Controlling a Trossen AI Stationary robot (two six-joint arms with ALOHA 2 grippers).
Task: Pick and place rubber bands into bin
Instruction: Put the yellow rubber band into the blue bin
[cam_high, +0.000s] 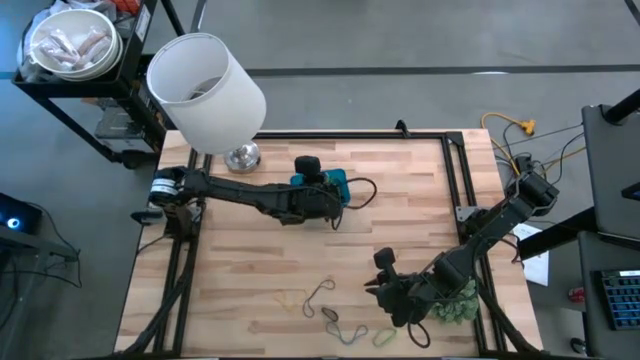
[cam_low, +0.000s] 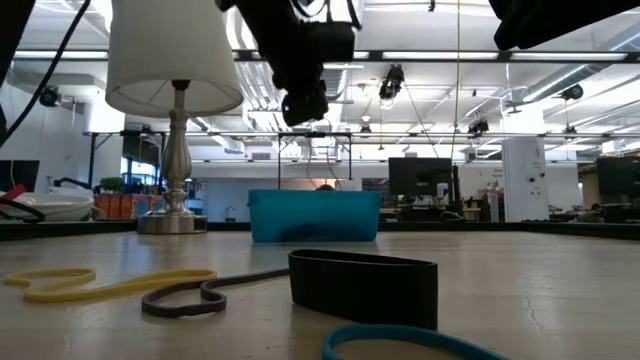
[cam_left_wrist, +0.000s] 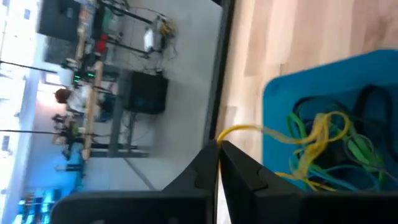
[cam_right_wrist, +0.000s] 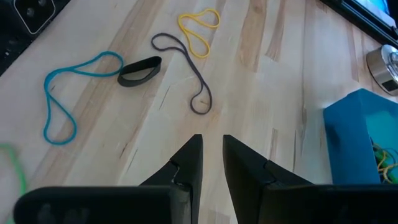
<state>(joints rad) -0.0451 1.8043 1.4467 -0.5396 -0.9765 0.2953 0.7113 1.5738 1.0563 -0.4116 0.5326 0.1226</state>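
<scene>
We see the left gripper (cam_left_wrist: 217, 149) above the blue bin (cam_high: 335, 181) at the counter's (cam_high: 400, 210) far side, its fingers pinched on a yellow rubber band (cam_left_wrist: 292, 134) trailing into the bin (several bands already lie inside). The right gripper (cam_right_wrist: 211, 146) hovers slightly parted near the loose rubber bands (cam_right_wrist: 186, 68).

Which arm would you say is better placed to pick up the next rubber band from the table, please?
Right. The right gripper hangs empty and slightly open over the loose rubber bands on the table, while the left gripper is at the bin, shut on a yellow band.
</scene>
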